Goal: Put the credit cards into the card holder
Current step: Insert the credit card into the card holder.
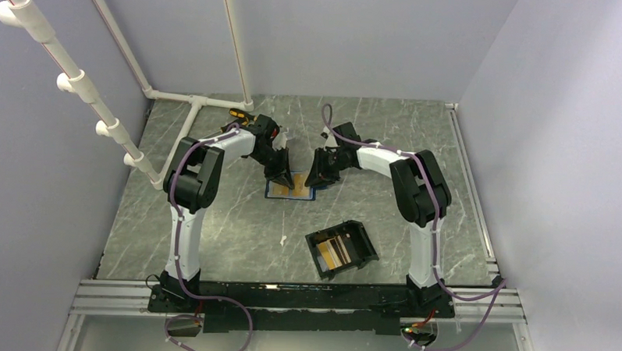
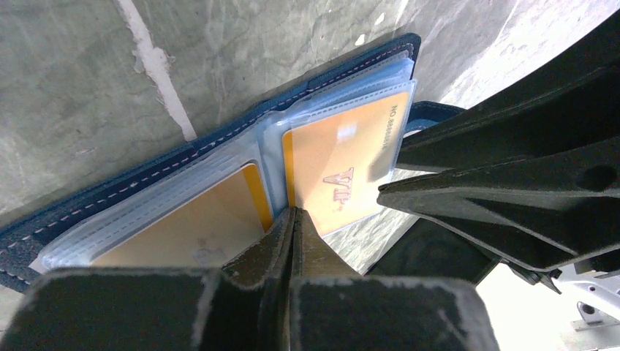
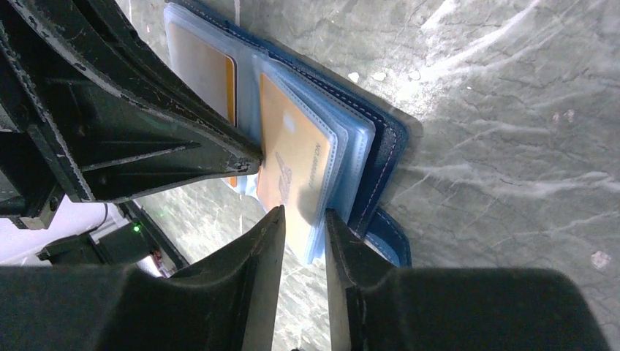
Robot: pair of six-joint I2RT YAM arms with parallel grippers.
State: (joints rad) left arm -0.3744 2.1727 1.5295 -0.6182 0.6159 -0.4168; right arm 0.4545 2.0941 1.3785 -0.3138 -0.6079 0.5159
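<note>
Grey marble tabletop; credit cards judged thin, stiff, slick; best pinched at edge clear of wallet sleeve. L gripper closed, nothing held. R gripper narrowly parted astride sleeve, grip unconfirmed.

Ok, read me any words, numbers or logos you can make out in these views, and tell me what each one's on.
"NO", then digits too blurred to read: along the edge of the orange card in the right sleeve of the open wallet.
Large embossed letters on that card, perhaps ending "IA": not certain.
Faint mark on the left card: unreadable.
Card holder: too small to show any text.
</note>
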